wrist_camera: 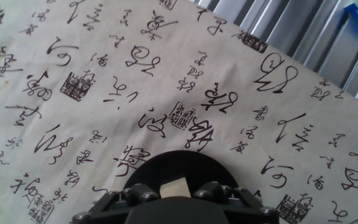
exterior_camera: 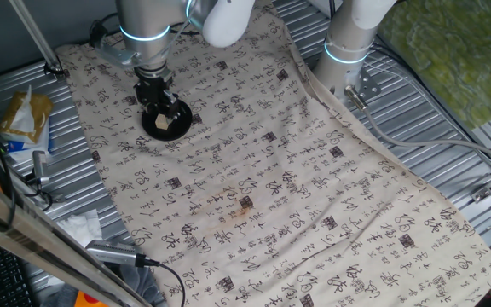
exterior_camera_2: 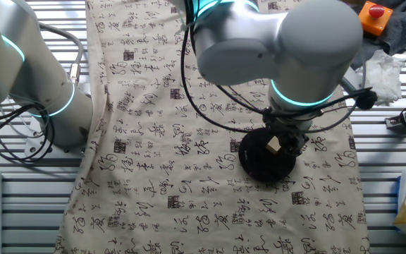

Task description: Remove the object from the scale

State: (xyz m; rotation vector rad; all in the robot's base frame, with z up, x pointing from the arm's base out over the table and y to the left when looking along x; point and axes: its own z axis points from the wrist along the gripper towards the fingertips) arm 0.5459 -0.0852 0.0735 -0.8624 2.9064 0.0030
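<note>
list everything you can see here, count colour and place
block: 1, tan, on the scale, between the fingers
scale: 1, black round disc, on the cloth
cloth: 1, beige with black characters, over the table; brownish stain near its middle
table: 1, ribbed grey metal, bare at the cloth's edges
packet: 1, yellow and white, on the table beside the cloth
tissue: 1, white, crumpled, off the cloth's edge
button: 1, red on an orange box, at a table corner
second arm: 1, grey with a cyan ring, standing beside the cloth
gripper: 1, black, down over the scale, fingers either side of the block; contact unclear
</note>
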